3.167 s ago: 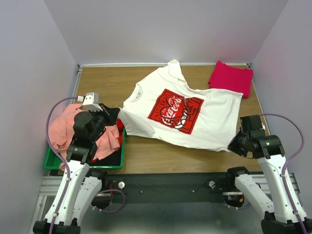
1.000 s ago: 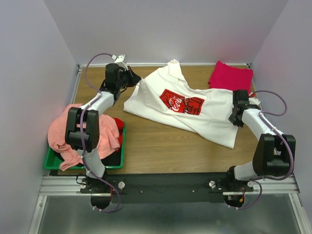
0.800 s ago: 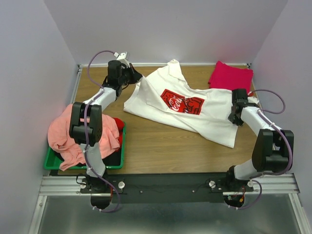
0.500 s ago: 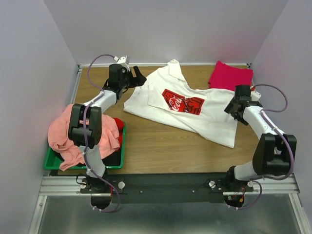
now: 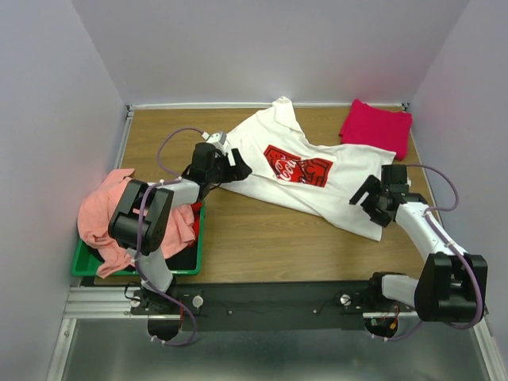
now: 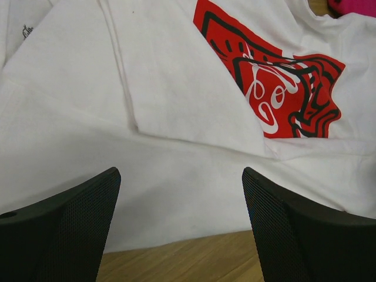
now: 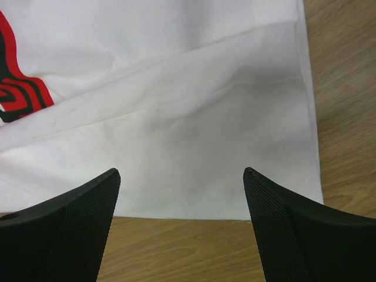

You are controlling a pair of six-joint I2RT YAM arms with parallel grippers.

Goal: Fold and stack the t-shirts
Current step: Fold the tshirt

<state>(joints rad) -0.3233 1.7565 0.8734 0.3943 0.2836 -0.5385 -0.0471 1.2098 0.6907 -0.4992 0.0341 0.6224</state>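
Top external: white t-shirt point(image 5: 349, 178) lies rumpled on the table point(image 5: 254, 246), running from the centre out toward 2 o'clock. Its print point(image 5: 295, 165) faces up, and a folded flap of cloth covers the print's 9 o'clock side. Magenta-red t-shirt point(image 5: 376, 125) sits folded in the 1 o'clock corner, touching the white one's far edge. Salmon-pink t-shirt point(image 5: 99, 214) is heaped over the green bin point(image 5: 87, 267) at 8 o'clock and spills past its rim.

Left gripper point(image 5: 237, 167) is at the white t-shirt's 9 o'clock edge, just left of the print. Right gripper point(image 5: 367, 198) is at the shirt's 4 o'clock corner, by the hem.

Left wrist: left gripper point(image 6: 181, 176) has its fingers point(image 6: 64, 229) spread wide with nothing caught between them. White t-shirt point(image 6: 176, 106) fills the view beneath, with the flap's crease running down the middle and the print point(image 6: 276, 88) at 2 o'clock. Bare table point(image 6: 188, 261) shows at 6 o'clock.

Right wrist: right gripper point(image 7: 181, 173) also has its fingers wide apart and holds nothing. White t-shirt point(image 7: 194, 117) lies below, its hem corner at 4 o'clock. Table point(image 7: 335, 88) shows at 3 o'clock and along the bottom. Whether either gripper touches the cloth cannot be told.
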